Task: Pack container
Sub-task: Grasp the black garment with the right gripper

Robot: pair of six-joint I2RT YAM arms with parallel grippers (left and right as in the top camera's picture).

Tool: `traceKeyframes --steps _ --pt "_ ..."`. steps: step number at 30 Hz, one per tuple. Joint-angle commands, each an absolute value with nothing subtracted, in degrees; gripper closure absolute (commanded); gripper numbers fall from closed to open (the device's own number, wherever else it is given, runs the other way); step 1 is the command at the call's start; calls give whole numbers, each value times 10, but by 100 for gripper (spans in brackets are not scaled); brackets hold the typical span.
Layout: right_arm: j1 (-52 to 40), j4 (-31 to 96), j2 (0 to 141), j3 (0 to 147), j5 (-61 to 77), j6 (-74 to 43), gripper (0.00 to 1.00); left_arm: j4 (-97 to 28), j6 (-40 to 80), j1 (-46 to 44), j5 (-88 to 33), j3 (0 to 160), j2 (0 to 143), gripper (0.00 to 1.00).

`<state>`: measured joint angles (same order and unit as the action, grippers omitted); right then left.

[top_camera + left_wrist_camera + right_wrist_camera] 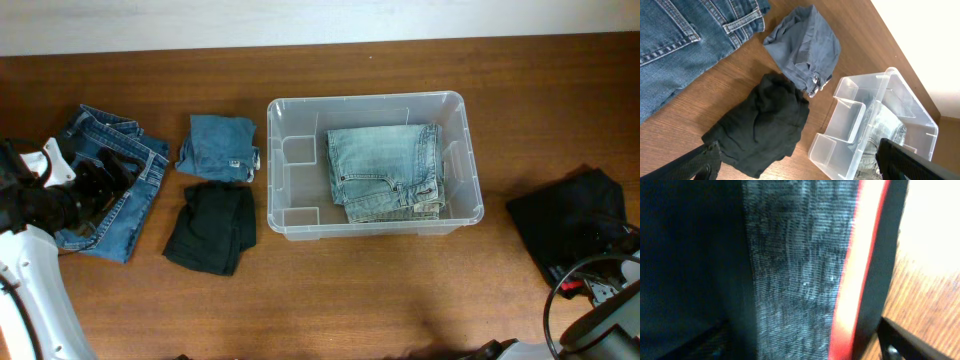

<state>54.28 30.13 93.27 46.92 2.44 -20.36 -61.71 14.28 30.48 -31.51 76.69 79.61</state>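
Observation:
The clear container (276, 170) stands mid-table with folded light-blue jeans (385, 172) lying in its right part. It also shows in the left wrist view (847, 117). Left of it lie a folded grey-blue garment (218, 147), a folded black garment (210, 228) and spread dark-blue jeans (128, 215). My left gripper (800, 167) is open and empty, held above the table at the far left over the spread jeans. My right gripper (805, 340) is at the lower right, open, pressed close against a black garment with a red stripe (850, 280).
The black garment (572, 225) lies at the table's right side, apart from the container. The table's far edge meets a white wall behind the container. Bare wood lies in front of the container.

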Motion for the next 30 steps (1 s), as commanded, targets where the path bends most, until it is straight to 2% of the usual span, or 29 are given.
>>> traceKeyframes --steps 1,5,10,15,20,30 --pt "541 302 955 462 65 -204 30 -618 131 304 -317 763 797 1" --pt "541 299 955 463 71 -204 41 -618 131 304 -317 763 797 1" --pt "541 299 955 468 73 -204 67 -618 131 304 -316 763 797 1" --pt "541 299 955 470 76 -204 71 -618 131 304 -317 763 797 1" --pt "541 300 953 477 114 -204 95 -618 131 304 -317 763 797 1" --pt "540 378 925 583 178 -193 96 -618 131 304 -317 763 797 1"
